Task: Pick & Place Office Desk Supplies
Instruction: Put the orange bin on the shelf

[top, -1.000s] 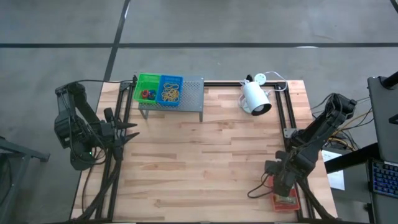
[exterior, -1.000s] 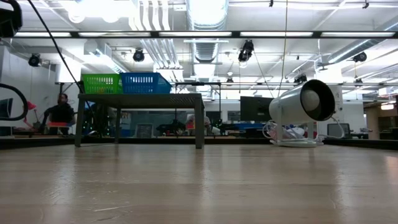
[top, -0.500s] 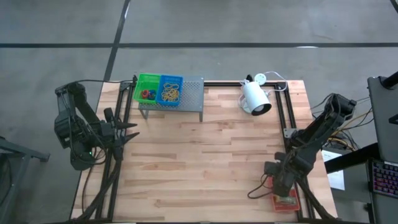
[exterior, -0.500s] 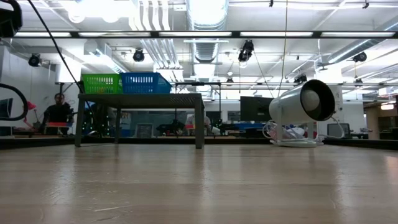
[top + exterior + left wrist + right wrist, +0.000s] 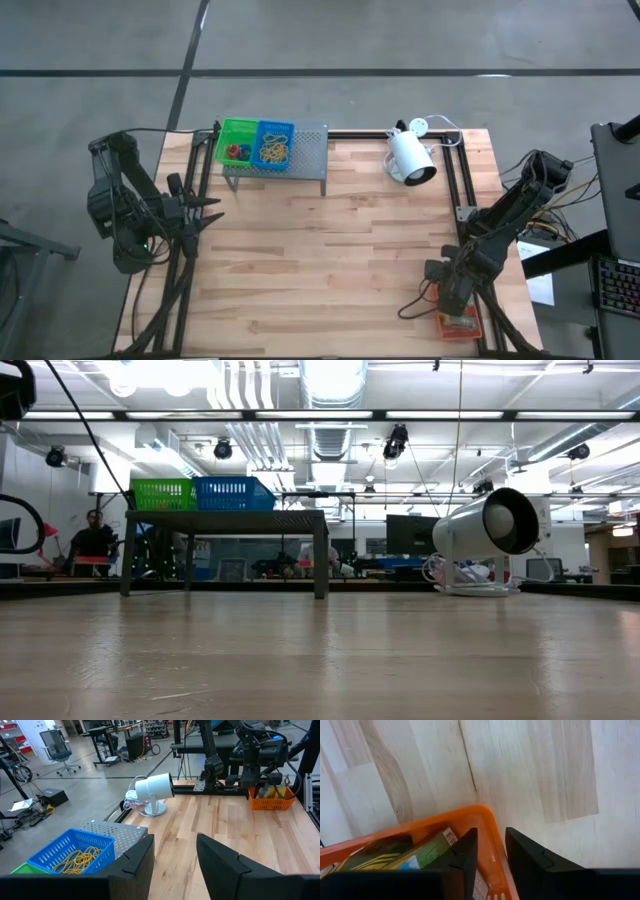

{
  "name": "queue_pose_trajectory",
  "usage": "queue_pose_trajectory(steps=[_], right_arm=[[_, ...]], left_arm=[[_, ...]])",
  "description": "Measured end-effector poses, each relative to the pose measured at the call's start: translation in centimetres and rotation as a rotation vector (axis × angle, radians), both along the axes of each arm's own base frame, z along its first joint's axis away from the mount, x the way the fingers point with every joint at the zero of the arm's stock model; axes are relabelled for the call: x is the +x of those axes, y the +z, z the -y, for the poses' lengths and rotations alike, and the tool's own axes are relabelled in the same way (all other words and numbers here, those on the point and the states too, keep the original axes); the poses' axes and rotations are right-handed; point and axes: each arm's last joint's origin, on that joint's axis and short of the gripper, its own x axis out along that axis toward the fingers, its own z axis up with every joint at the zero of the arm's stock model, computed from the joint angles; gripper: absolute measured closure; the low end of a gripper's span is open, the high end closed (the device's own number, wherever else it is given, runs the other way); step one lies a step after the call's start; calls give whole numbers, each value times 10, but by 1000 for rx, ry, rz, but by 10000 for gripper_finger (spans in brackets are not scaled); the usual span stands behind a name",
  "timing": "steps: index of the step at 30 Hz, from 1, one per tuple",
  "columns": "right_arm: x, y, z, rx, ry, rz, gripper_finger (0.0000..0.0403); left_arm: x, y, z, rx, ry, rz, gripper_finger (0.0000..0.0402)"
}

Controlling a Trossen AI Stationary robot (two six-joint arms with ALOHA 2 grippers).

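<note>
Right gripper [image 5: 490, 865] is hanging over the red-orange tray [image 5: 395, 827] at the near right corner of the table [image 5: 330, 250], its two dark fingers straddling the tray's side wall, one inside and one outside, with a gap between them; whether they are already pinching the wall cannot be told. Straddling the rim looks like the way to lift the whole tray rather than fish out its contents. Inside the tray, the two printed card boxes [image 5: 405, 852] are lying packed against the wall, so moving the tray would carry them along. In the high view the same tray [image 5: 458, 325] is sitting partly under the right wrist. The green tray [image 5: 236, 143] with the small red and blue loops [image 5: 236, 152] and the blue tray [image 5: 274, 144] with the tan rubber bands [image 5: 273, 152] are standing side by side on the grey perforated shelf [image 5: 308, 150] at the far left; bare shelf beside them is probably where the third tray belongs. The white lamp [image 5: 410, 156] is standing well apart at the far side. Left gripper [image 5: 175, 855] is waiting over the table's left side, fingers parted and empty, facing across the table.
</note>
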Motion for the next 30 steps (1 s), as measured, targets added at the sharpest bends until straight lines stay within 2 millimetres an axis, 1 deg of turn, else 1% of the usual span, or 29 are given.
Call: queue_pose_trajectory(steps=[9,20,30], right_arm=[[0,0,0,-2,-1,3,349],[1,0,1,-26,-7,29,355],[4,1,4,-96,-43,124,383]], left_arm=[[0,0,0,0,0,0,249],[0,0,0,0,0,0,249],[0,0,0,0,0,0,249]])
